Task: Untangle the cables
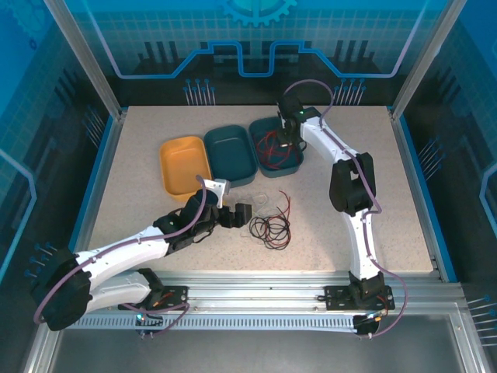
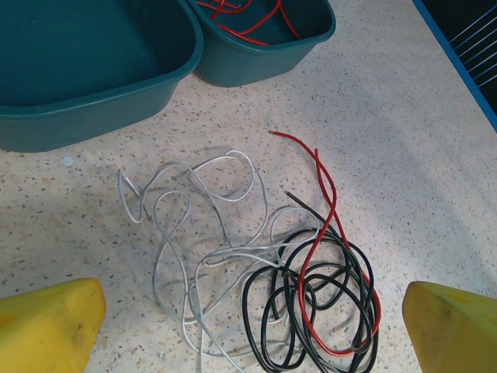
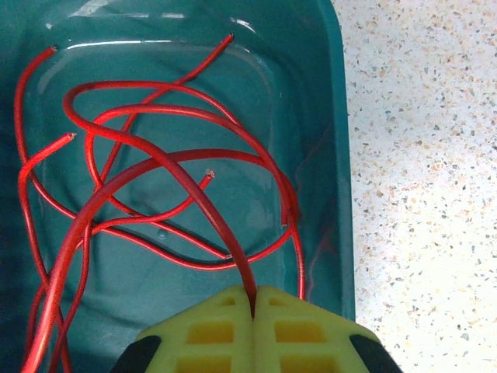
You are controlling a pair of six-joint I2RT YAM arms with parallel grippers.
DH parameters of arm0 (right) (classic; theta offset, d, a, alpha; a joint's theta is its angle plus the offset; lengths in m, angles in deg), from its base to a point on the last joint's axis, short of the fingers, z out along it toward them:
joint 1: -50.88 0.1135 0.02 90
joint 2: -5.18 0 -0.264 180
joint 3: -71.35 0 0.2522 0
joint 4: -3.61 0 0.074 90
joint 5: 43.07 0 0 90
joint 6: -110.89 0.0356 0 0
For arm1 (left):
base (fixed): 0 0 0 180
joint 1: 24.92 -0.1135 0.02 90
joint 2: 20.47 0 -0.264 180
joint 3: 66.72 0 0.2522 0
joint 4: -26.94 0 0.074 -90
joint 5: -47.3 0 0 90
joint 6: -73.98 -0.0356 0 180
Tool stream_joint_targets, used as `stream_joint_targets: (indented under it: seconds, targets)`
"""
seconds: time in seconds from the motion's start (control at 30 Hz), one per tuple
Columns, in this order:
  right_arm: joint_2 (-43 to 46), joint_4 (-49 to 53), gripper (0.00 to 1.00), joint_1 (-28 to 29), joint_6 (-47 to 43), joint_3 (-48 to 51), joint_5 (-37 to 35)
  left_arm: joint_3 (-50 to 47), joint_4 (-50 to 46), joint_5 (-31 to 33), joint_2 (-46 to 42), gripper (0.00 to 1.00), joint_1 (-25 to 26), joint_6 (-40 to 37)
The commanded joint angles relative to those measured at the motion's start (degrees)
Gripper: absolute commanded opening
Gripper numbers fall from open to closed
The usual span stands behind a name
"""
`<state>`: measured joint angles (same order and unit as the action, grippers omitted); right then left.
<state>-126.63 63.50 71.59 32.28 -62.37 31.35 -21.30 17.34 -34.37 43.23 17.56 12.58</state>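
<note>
walls (image 1: 256,23): blue translucent, circuit print | tbl (image 1: 392,198): beige speckled, blue edge | alu rails (image 1: 256,303) at front | light: even

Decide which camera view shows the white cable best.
Left wrist: the white cable lies close and sharp, its loops clear. Top external shows it as faint pale threads, too small to trace.

White arms (image 1: 109,272), black joints (image 1: 351,186), purple cables (image 1: 314,81), yellow fingers (image 2: 46,326)

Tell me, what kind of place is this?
Likely a robot lab test booth: left arm and right arm bolted to a metal rail, clear blue walls around the table, loose wires and an orange bin on it.
</note>
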Motion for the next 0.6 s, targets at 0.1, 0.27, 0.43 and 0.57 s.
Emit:
stream_joint_targets:
  seconds: [0.1,0.27,0.43,0.57]
  targets:
    - [-3.8,1.9,0.01,0.7,0.8,0.7,0.6,0.4,0.3,0.3,0.8,0.99,-0.4,1.3]
    - [-3.3,2.4,0.04,0.8,0.9,0.8,0.3,0.6,-0.3,0.4,0.7,0.99,-0.4,1.5]
    - [0.6,2.2,0.14,1.0,1.3,1.7,0.2,0.5,-1.4,1.0,-0.6,0.99,-0.3,1.6]
    - [4.1,1.9,0.24,1.5,1.3,2.4,0.0,0.2,-1.7,1.5,-1.8,0.99,-0.4,1.9]
